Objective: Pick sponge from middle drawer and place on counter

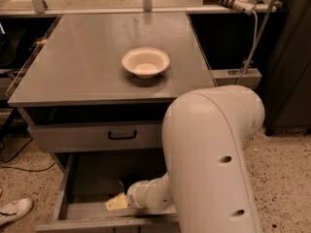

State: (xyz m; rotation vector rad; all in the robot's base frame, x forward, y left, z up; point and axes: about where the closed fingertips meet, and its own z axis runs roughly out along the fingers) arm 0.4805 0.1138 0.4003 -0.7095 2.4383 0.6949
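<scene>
- Tool (pixel 121 201): at the end of the large white robot arm (pixel 210 154), down inside the wide shallow grey metal middle drawer (pixel 95 174). It sits low over the drawer bottom, close to the front lip, left of the arm's bulk, and faces the picture's left.
- Pale yellow wedge (pixel 115 204) at the very tip of the arm, touching or just above the drawer bottom. Cannot tell whether this is the body of the small sponge or part of the tool itself.
- Tool state: cannot tell whether apart, together or clamped on anything.
- Wedge orientation: long axis runs roughly left-right, near parallel to the drawer front. The narrow end points left and the wide end meets the round white wrist (pixel 146 195).
- Sponge: dark green face not made out. If the wedge is the sponge, it lies in the middle drawer, front portion, left of centre.
- Middle drawer: pulled out, grey bottom visible behind the wrist.
- Upper drawer front with black bar handle (pixel 122 135): closed, directly above.
- Flat grey bench (pixel 73 67): carries a cream round bowl (pixel 145 62), upright, right of centre.
- Speckled floor (pixel 284 178): white shoe (pixel 14 211) at the lower left, well apart from the cabinet.
</scene>
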